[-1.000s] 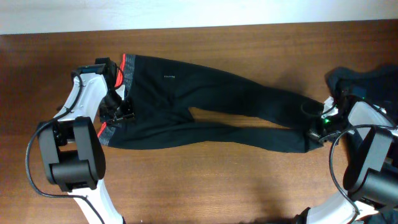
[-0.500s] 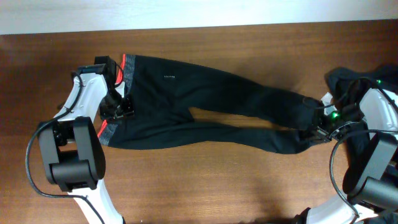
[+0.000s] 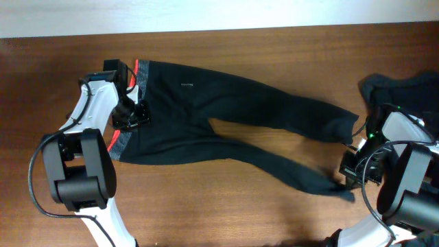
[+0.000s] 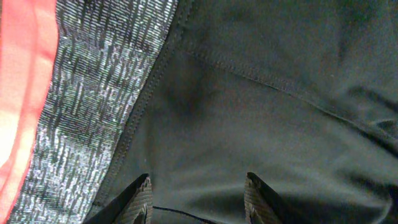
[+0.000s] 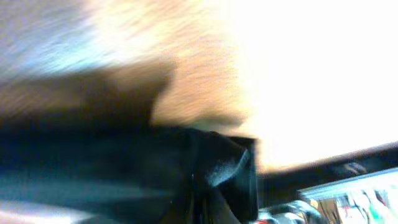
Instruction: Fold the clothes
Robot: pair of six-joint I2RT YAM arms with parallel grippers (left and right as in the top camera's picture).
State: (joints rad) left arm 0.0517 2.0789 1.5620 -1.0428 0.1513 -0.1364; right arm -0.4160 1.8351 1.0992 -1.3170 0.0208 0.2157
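The black trousers (image 3: pixel 226 103) lie spread across the table, with the grey waistband edged in red (image 3: pixel 142 79) at the left and the legs running right. My left gripper (image 3: pixel 134 115) hovers over the cloth just inside the waistband. In the left wrist view it is open (image 4: pixel 198 200) and empty above black fabric, with the waistband (image 4: pixel 93 93) to its left. My right gripper (image 3: pixel 348 180) is shut on the near leg's cuff at the front right. The right wrist view is blurred and shows black cloth (image 5: pixel 124 168) at the jaws. The far leg's cuff (image 3: pixel 343 123) lies apart.
A dark rumpled heap of garments (image 3: pixel 405 89) lies at the back right, close behind my right arm. Bare brown tabletop (image 3: pixel 226 199) runs along the front. The table's far edge meets a white wall (image 3: pixel 206 14).
My right gripper has pulled the near leg's cuff toward the table's front, away from the far leg. The left gripper has hardly moved.
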